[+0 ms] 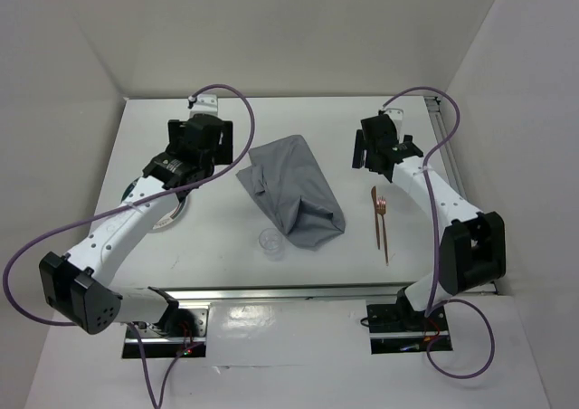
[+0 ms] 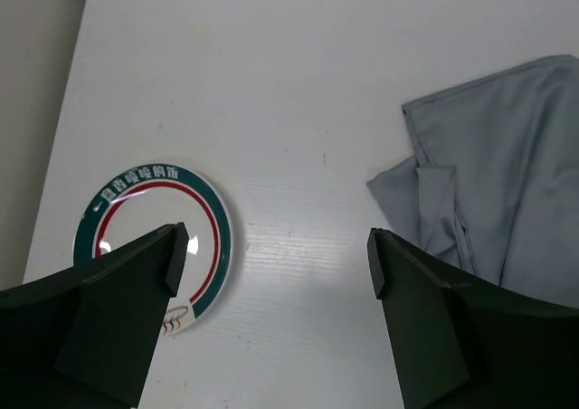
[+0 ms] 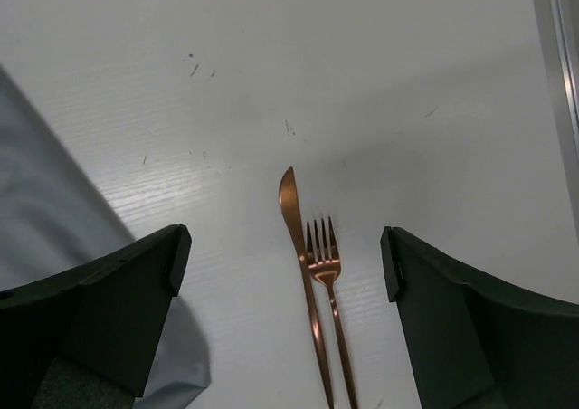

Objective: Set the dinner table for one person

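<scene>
The white dinner table [image 1: 217, 251] has a silver rail along its near edge. A crumpled grey cloth mat [image 1: 294, 192] lies in the middle. A white plate [image 1: 178, 217] with a green and red ring lies at the left, partly under my left arm. A copper knife [image 1: 374, 214] and fork [image 1: 384, 223] lie side by side at the right. My left gripper [image 1: 201, 151] hangs open and empty above the table between the plate [image 2: 210, 219] and the cloth [image 2: 507, 174]. My right gripper [image 1: 378, 151] hangs open and empty above the knife [image 3: 294, 219] and fork [image 3: 324, 255].
A clear drinking glass [image 1: 270, 242] stands near the front, just left of the cloth's near end. White walls close in the table at the back and both sides. A metal rail [image 3: 554, 65] runs along the table's right edge.
</scene>
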{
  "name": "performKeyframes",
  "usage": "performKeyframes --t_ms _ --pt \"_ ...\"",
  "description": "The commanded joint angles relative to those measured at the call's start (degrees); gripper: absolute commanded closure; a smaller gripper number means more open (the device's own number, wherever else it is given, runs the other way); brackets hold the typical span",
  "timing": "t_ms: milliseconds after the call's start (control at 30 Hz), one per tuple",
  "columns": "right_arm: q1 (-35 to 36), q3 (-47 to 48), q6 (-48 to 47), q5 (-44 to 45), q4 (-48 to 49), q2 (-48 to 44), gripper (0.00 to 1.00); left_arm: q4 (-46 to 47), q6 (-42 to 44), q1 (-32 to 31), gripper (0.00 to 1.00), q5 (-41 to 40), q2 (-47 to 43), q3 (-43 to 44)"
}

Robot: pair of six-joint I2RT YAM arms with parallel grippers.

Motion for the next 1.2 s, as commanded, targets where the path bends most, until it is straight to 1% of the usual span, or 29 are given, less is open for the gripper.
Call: performKeyframes --t_ms 0,67,167,233,267,300,333,400,467,533,567,633,667,700,733,767,800,833,867,933,1000,1033,1100,1167 --pt "-0.1 1.7 2.0 -0.3 -0.5 -2.9 0.00 -1.3 -2.3 0.0 0.00 4.7 -0.6 0.8" --pt "-0.1 1.7 2.0 -1.1 0.0 -3.4 0.00 -1.3 -3.8 0.0 0.00 4.7 -1.1 0.1" --pt "-0.1 1.7 1.2 -3.5 1.3 -4.0 0.00 -3.2 -8.3 0.0 0.01 8.2 -1.1 1.5" --pt "-0.1 2.2 1.2 -5.5 0.7 -4.0 0.00 -5.3 -10.9 0.0 0.03 12.0 1.8 3.7" --pt "-0.1 3.3 1.2 -6.2 -0.7 -3.4 0.00 -7.9 -11.8 0.0 0.03 13.5 3.0 4.6" --pt "-0.1 3.3 1.2 -7.0 -1.4 -2.7 0.00 -8.9 -11.8 0.0 0.01 15.1 4.1 5.3" --pt "-0.1 4.1 1.2 -8.6 -1.5 -2.7 0.00 -9.6 -12.3 0.0 0.01 18.7 6.6 6.3" --pt "-0.1 4.8 0.7 -10.6 -2.6 -2.2 0.00 -12.0 -12.9 0.0 0.00 21.5 9.1 7.2" --pt "-0.1 3.8 -0.1 -15.2 -2.6 -2.2 0.00 -12.1 -12.9 0.0 0.00 27.6 12.6 7.2" --pt "-0.1 1.9 -0.1 -21.3 0.6 -3.5 0.00 -11.3 -12.9 0.6 0.06 32.6 15.3 7.2" --pt "-0.1 0.2 -1.7 -29.8 2.3 -4.4 0.00 -10.8 -12.9 0.6 0.09 37.0 16.8 7.8" --pt "-0.1 -1.0 -2.2 -37.5 5.7 -5.0 0.00 -10.7 -13.4 1.1 0.18 40.1 21.4 8.4" --pt "-0.1 -1.0 -1.6 -41.2 6.5 -5.0 0.08 -10.0 -14.3 1.1 0.22 41.2 23.1 9.2" --pt "1.3 -0.4 -0.8 -45.7 6.5 -3.0 0.12 -10.0 -14.9 1.8 0.25 42.6 24.8 10.5" --pt "2.2 0.6 0.0 -46.4 5.4 -1.8 0.13 -10.0 -15.4 2.5 0.25 42.7 27.7 11.3" --pt "3.3 1.8 1.7 -46.4 4.4 -0.5 0.15 -10.0 -16.5 2.5 0.26 42.7 28.6 11.3" --pt "5.7 3.3 3.0 -46.4 3.6 0.5 0.23 -9.3 -17.1 3.4 0.24 42.7 29.2 11.3" --pt "6.9 3.3 4.4 -46.4 3.6 1.1 0.23 -8.4 -17.1 4.6 0.22 43.5 29.2 10.7" --pt "7.8 2.8 7.8 -46.4 4.2 1.1 0.25 -7.4 -18.5 5.4 0.15 44.6 29.7 9.9" --pt "10.8 -0.9 11.3 -47.0 8.2 0.5 0.25 -4.2 -19.1 7.7 0.12 48.6 30.5 7.8" --pt "12.8 -3.6 16.5 -47.0 11.0 -0.3 0.25 -2.3 -19.1 8.3 0.10 51.6 32.7 7.0" --pt "14.7 -5.6 18.1 -46.2 13.2 -0.3 0.26 -1.7 -19.1 9.1 0.09 52.1 33.7 7.0" --pt "16.6 -6.8 22.3 -44.4 14.5 -0.3 0.26 -1.2 -19.7 9.8 0.09 53.2 35.6 7.8" --pt "19.4 -7.5 24.4 -42.3 15.2 0.9 0.26 -0.4 -19.7 9.8 0.09 53.2 36.9 7.8"
